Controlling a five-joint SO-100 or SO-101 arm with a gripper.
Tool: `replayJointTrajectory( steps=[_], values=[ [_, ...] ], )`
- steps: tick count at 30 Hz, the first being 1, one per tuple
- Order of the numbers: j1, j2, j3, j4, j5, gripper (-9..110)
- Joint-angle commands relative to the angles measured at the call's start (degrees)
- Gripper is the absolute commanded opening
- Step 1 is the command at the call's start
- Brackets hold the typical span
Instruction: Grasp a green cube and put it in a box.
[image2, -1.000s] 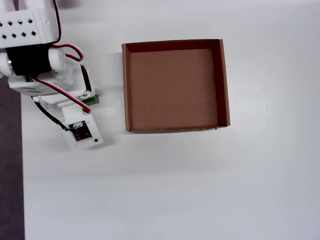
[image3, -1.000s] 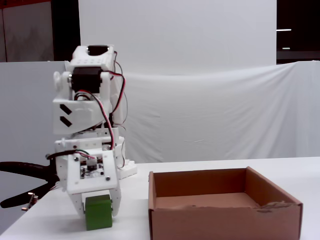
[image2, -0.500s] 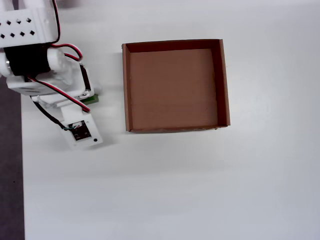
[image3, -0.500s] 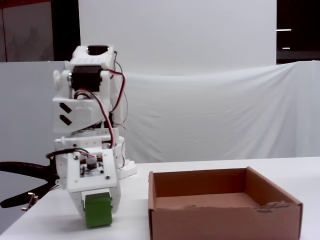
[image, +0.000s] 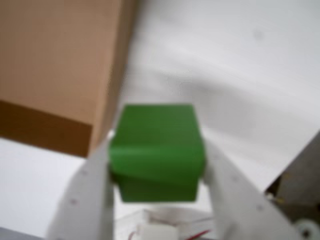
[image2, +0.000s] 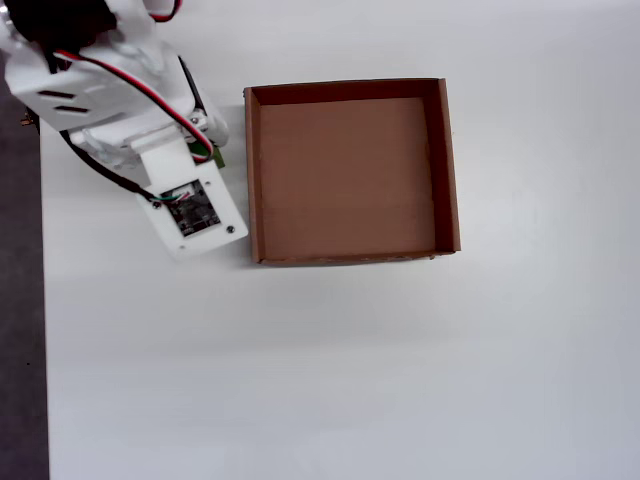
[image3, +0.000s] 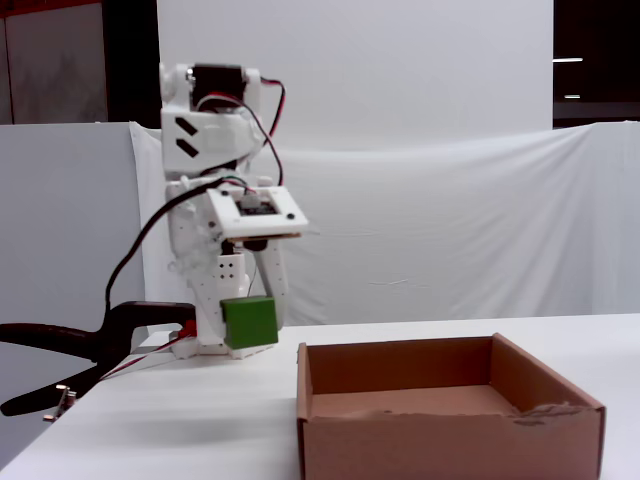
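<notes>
White cloth drapes the wall behind the white bench (image3: 150, 430). A second ago the small green cube (image3: 248, 322) sat low at bench level; now the white two-finger hand (image3: 250, 325) has it clamped and lifted clear, just left of the shallow brown cardboard box (image3: 450, 440). Overhead, the arm hides all but a green sliver (image2: 216, 157). The wrist view is blurred.

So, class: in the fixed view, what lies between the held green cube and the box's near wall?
Nothing. In the fixed view the green cube, shut in the gripper, hangs just left of the box, with only bare table beneath.
</notes>
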Motion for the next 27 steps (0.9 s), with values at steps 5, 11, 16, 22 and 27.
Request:
replayJointTrajectory(
  steps=[5,11,16,22,27],
  values=[
    [-7.8,8.1,-3.3,2.3,0.6,15],
    [-13.4,5.7,-4.2,1.1,0.6,15],
    [-14.7,-0.8,-7.9,-3.3,0.6,15],
    [-15.7,-10.2,-12.4,-6.4,0.6,15],
    [-16.5,-16.3,-12.7,-9.6,0.6,15]
  ],
)
